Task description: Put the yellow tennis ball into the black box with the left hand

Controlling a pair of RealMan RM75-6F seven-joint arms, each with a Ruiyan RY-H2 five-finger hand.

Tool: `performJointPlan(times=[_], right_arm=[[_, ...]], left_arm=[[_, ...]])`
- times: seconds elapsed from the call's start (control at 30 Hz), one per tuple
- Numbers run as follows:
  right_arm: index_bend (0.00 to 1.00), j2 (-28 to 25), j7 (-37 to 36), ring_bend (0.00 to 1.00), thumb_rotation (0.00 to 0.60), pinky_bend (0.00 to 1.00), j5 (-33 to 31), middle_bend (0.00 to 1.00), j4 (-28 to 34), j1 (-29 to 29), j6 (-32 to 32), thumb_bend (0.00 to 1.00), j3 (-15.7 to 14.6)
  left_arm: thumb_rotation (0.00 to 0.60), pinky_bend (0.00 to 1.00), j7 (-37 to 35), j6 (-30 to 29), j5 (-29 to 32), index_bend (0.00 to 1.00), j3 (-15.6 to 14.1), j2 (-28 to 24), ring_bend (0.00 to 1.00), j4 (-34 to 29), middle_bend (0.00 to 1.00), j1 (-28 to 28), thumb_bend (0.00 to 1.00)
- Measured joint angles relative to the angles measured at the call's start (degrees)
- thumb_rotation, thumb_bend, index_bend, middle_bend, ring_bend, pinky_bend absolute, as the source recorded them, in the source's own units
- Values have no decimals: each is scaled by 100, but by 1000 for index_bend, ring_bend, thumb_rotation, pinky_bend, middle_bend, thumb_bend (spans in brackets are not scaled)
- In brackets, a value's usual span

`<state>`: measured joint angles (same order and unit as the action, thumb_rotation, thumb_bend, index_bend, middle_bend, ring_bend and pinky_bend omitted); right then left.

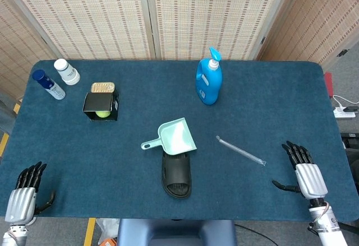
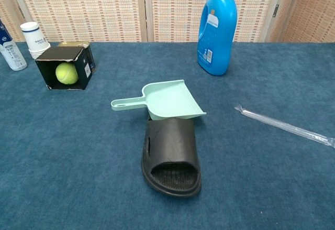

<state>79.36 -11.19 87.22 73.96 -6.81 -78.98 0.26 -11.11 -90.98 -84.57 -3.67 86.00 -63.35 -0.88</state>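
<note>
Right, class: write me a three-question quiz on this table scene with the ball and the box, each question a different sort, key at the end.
1. True or false: the tennis ball lies inside the black box.
2. Multiple choice: what lies across the heel of the black slipper? A) the blue detergent bottle B) the green dustpan C) the clear wrapped straw
3. Fill in: the left hand is at the table's near ______ corner, holding nothing.

Key: 1 true; 2 B; 3 left
</note>
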Motion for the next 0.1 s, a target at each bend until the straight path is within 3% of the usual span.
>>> performJointPlan(times=[0.1], right_arm=[[0, 0, -27, 0, 600, 0, 20, 0, 4, 5, -27, 0, -3]], left_arm=[[338, 0, -62, -9, -149, 0, 39, 46, 0, -140, 0, 42, 431]])
